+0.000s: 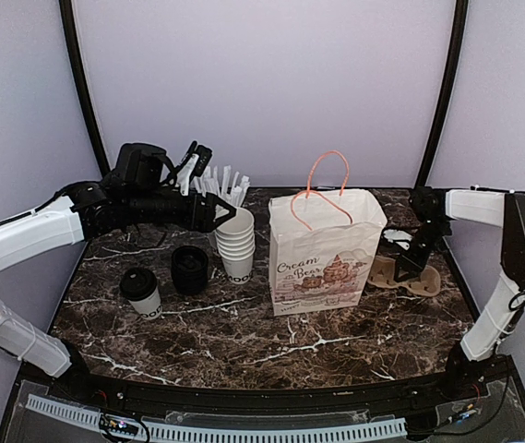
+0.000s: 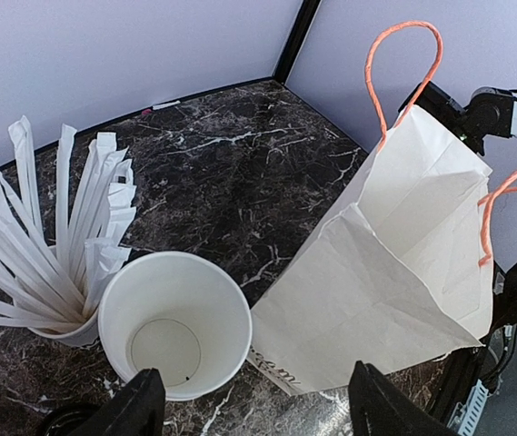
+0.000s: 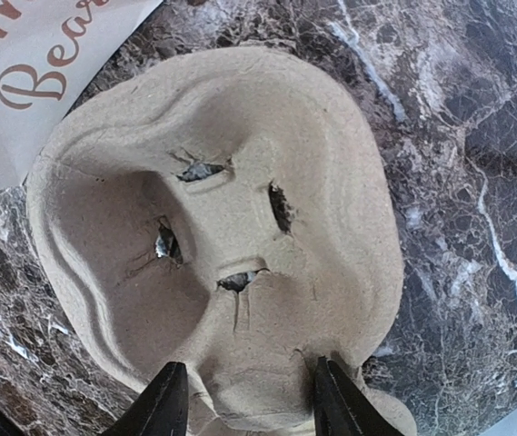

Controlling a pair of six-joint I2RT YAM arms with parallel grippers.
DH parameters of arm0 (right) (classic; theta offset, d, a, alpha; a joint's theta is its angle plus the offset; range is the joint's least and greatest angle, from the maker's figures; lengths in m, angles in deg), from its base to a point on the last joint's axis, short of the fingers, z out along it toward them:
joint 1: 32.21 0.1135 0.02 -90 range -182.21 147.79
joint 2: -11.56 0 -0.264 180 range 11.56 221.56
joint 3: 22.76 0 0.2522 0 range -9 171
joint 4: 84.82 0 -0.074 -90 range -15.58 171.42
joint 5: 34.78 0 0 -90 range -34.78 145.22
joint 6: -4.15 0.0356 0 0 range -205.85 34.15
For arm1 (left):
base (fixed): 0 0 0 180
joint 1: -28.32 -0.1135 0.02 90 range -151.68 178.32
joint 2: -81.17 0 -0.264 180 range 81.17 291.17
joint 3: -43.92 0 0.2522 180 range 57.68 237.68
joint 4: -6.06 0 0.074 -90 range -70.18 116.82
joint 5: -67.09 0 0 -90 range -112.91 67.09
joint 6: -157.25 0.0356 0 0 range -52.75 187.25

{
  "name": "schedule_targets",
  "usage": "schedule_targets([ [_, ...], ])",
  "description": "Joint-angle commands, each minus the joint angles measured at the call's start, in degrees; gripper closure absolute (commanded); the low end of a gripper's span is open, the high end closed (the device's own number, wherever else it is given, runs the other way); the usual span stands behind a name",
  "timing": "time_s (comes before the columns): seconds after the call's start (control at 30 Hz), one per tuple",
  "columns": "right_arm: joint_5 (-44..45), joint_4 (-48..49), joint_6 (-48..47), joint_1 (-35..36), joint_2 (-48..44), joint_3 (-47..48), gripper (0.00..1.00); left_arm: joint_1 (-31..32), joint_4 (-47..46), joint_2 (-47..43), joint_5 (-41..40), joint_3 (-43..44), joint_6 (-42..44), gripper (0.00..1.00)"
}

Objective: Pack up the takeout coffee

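Observation:
The takeout coffee, a small white cup with a black lid, stands at the front left of the marble table. My left gripper hovers open and empty behind it. It hangs over the stack of lidless white cups, beside the paper bag. The bag stands upright and open at mid-table. My right gripper is down on the brown pulp cup carrier. Its fingers sit either side of the carrier's middle bridge. Whether they press on it does not show.
A cup of white wrapped straws stands behind the cup stack. A stack of black lids sits between the coffee and the cups. The carrier lies flat to the right of the bag, near the table's right edge.

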Motion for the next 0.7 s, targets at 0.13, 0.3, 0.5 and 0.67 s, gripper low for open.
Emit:
schedule_targets([
  [0.13,1.01,-0.65,-0.92,1.46,-1.04,-0.29,0.51,-0.01,-0.74,-1.3,-0.01,-0.59,0.19,0.27],
  [0.3,1.72,-0.42,-1.5,1.55,-0.49,-0.58,0.51,0.03,-0.75,-1.5,-0.03,-0.84,0.05,0.27],
  [0.5,3.39,0.47,-1.66,1.55,-0.03,-0.69,0.6,0.05,-0.53,-1.95,-0.31,-1.2,-0.04,0.27],
  [0.67,3.75,1.06,1.71,1.48,-0.34,0.02,0.67,0.01,-0.9,-2.23,-0.39,-1.71,-0.24,0.27],
])
